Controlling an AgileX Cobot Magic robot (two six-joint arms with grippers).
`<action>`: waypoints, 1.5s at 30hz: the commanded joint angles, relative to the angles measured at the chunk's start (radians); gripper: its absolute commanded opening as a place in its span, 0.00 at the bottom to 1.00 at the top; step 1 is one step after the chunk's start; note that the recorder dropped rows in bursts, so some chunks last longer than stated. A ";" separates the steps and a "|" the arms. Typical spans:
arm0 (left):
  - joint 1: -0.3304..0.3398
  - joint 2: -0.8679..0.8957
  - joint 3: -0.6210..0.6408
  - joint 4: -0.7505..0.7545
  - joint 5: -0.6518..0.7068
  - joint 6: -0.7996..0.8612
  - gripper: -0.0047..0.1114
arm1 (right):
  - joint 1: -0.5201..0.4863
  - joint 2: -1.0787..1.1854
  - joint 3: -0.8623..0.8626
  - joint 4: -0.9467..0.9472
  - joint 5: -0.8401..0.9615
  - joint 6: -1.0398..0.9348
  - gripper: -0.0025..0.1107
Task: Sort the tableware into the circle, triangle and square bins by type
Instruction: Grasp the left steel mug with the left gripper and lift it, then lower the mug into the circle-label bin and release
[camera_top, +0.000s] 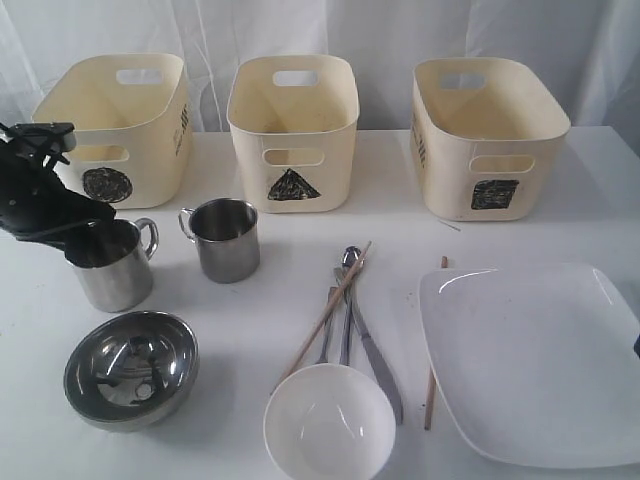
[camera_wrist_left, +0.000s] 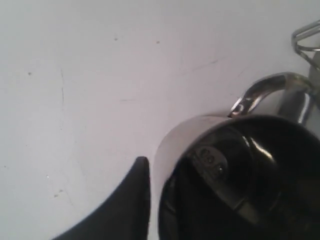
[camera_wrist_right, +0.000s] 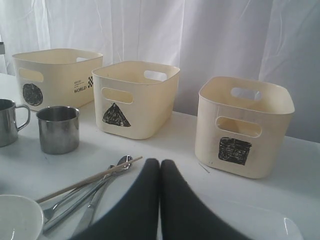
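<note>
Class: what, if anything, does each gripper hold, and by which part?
The left gripper straddles the wall of the left steel mug, one finger inside; whether it grips yet cannot be told. The right gripper is shut on nothing.

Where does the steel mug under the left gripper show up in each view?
Exterior: steel mug, far left, before the circle bin.
Left wrist: lower right, close up.
Right wrist: left edge, cut off.
Shared landmark: circle bin, in exterior and right wrist only.
</note>
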 joint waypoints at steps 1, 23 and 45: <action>0.003 -0.043 -0.004 -0.014 0.007 0.010 0.04 | -0.006 -0.003 0.005 0.002 -0.009 -0.002 0.02; 0.007 -0.304 -0.331 0.110 -0.192 0.079 0.04 | -0.006 -0.003 0.005 0.004 -0.009 -0.003 0.02; 0.044 0.366 -0.774 0.079 -0.245 -0.069 0.04 | -0.006 -0.003 0.005 0.004 -0.009 -0.003 0.02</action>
